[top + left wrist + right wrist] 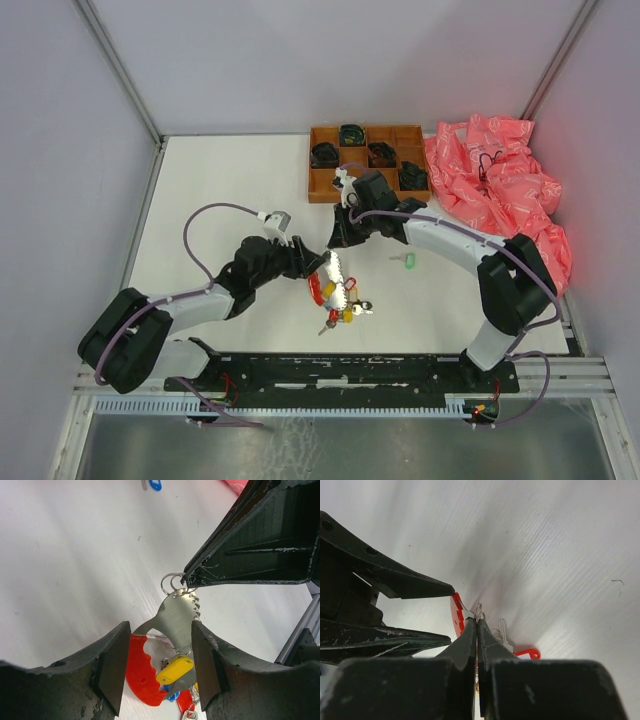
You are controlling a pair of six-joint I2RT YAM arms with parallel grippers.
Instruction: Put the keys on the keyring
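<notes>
The keyring (172,582) is sitting at the far end of its bunch, near the middle of the desk (220,200). Its thin wire loops are standing up against the tip of the right gripper (476,625), which is pointing in from the far right. That gripper's fingers are pressing flat together with the wire showing just at their tips, so it appears to be pinching the ring.

From the ring the bunch is trailing back toward the arm bases: a silvery toothed plate (177,617), then the red strap (142,675), a yellow tag (175,670) and the keys (345,312) already threaded. Its long axis is therefore running far to near, with the ring end pointing away from the bases.

The left gripper (160,645) is straddling the toothed plate from the near-left side, its fingers wide apart and clamping nothing. Whether either pad is touching the plate I cannot tell.

A loose green-tagged key (406,262) is lying on the desk to the right of the bunch and apart from it. It is lying nearer the right arm, which is busy with the ring. In my judgement the free left gripper would be facing the longer reach across the bunch. That key is pointing left, toward the bunch.
</notes>
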